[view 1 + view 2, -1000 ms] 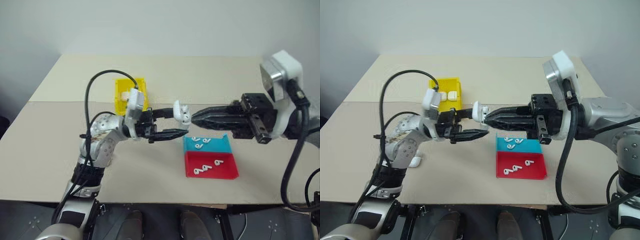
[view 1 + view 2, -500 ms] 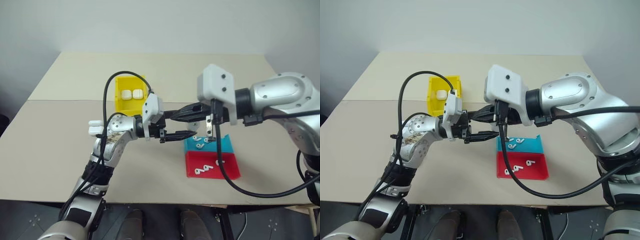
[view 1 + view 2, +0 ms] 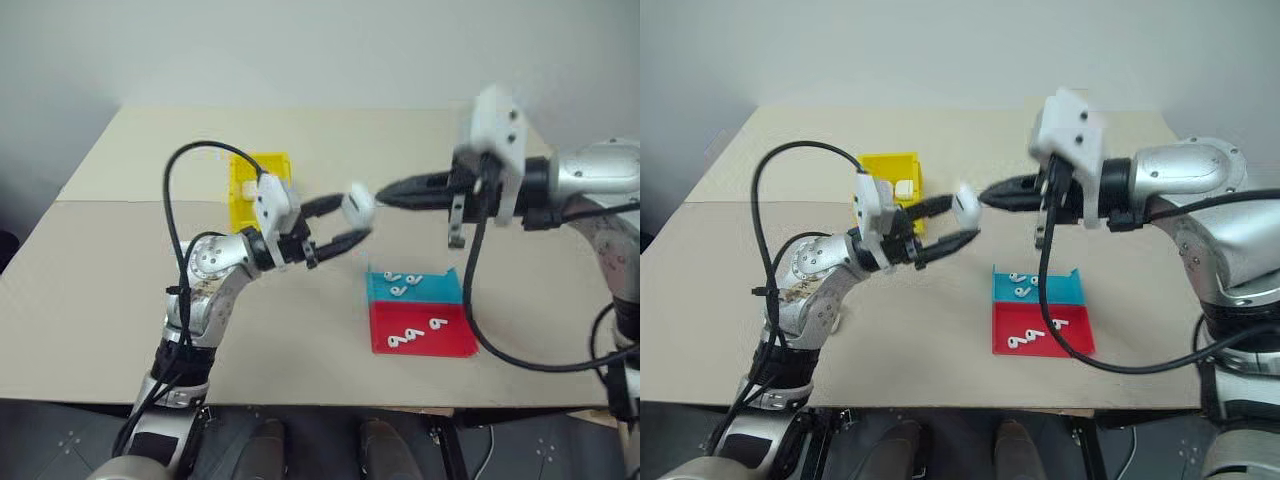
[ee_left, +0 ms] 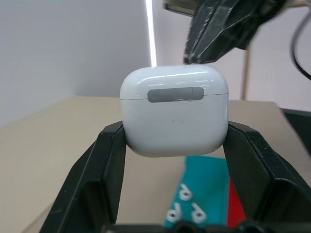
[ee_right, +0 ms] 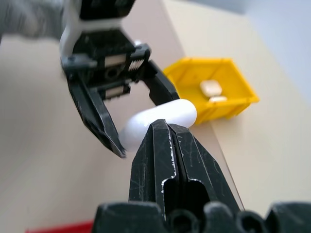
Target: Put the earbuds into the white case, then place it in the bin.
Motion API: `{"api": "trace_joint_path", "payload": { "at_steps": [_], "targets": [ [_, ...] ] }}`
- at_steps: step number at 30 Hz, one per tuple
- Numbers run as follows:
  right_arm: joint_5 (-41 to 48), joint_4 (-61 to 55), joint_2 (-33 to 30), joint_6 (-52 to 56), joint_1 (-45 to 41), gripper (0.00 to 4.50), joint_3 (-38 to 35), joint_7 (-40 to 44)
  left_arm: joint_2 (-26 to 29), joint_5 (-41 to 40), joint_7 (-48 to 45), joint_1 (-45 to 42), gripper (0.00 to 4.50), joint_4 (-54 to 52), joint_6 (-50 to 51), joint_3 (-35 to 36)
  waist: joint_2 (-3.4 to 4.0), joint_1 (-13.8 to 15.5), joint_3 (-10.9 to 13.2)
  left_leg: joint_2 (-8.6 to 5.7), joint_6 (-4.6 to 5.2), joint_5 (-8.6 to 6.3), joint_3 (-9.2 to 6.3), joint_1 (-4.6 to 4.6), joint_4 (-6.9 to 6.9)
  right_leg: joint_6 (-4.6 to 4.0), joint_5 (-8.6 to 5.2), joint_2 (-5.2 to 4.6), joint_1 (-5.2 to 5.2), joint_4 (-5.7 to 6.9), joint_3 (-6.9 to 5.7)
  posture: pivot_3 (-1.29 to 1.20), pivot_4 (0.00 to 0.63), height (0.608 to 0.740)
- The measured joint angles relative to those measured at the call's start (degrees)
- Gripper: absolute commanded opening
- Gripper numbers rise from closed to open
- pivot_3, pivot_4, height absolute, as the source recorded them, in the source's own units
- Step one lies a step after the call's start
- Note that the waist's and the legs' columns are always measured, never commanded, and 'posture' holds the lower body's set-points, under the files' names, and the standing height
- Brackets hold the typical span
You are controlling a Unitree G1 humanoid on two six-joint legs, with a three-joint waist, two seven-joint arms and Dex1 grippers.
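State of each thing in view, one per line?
Left gripper: shut on case.
Case: lid closed, held above the table.
Right gripper: shut, tip at the case.
Bin: holds two cases.
Tray: holds loose earbuds.

You've got a beige desk w/ two open containers on it: yellow bin upper left of centre, blue-and-red tray lower right, well apart from the bin.
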Motion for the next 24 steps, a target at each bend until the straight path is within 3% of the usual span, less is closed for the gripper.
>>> {"api": "trace_joint_path", "payload": {
  "at_steps": [3, 8, 11, 17, 22, 24],
  "targets": [
    [0.2, -1.6, 2.0, 0.7, 4.5, 0.03, -3.6, -5.0, -4.2, 4.1, 16.3, -3.1, 2.74, 1.9, 4.1, 4.8, -0.03, 0.5, 0.0, -0.04, 0.00, 0.00, -0.06, -0.06, 0.05, 0.06, 0.03, -0.03, 0.02, -0.04, -0.04, 0.00, 0.150, 0.740],
    [-3.7, -4.7, 7.1, 1.0, 9.6, 0.03, 2.0, -11.4, -6.7, 13.3, 38.3, -12.8, 2.74, 14.8, 4.4, 10.7, -0.04, 0.5, 0.0, -0.11, 0.00, 0.00, -0.02, -0.06, 0.03, 0.09, 0.06, -0.01, -0.10, -0.01, 0.06, 0.00, 0.150, 0.740],
    [-4.4, -5.7, 8.9, 1.0, 9.2, 0.03, 3.7, -12.6, -7.1, 14.8, 43.3, -16.8, 2.74, 25.1, 5.1, 12.3, -0.04, 0.6, 0.0, -0.13, -0.01, 0.00, -0.04, -0.08, 0.02, 0.09, 0.06, -0.01, -0.09, -0.02, 0.01, 0.00, 0.150, 0.740],
    [-5.5, -5.8, 9.4, 1.0, 8.7, 0.03, 3.8, -12.9, -6.6, 17.3, 44.4, -21.5, 2.74, 41.0, 1.8, 11.4, -0.05, 0.9, 0.0, -0.15, -0.02, 0.01, -0.04, -0.15, 0.02, 0.09, 0.07, -0.03, -0.10, -0.11, -0.07, 0.00, 0.150, 0.740],
    [-5.4, -6.0, 9.8, 1.0, 8.7, 0.00, 3.8, -12.9, -5.7, 18.1, 43.5, -25.0, 4.33, 48.5, 0.5, 10.2, -0.05, 0.9, 0.0, -0.16, -0.02, 0.01, -0.04, -0.12, 0.01, 0.09, 0.07, -0.03, -0.08, -0.10, -0.07, 0.00, 0.150, 0.740],
    [-5.4, -6.7, 10.0, 1.1, 9.1, 0.00, 3.7, -13.1, -5.7, 18.3, 42.9, -24.9, 4.43, 50.5, -0.7, 9.8, -0.05, 0.8, 0.0, -0.14, -0.02, 0.01, -0.04, -0.14, 0.01, 0.09, 0.07, -0.02, -0.10, -0.09, -0.07, 0.00, 0.150, 0.740]
  ]
}}
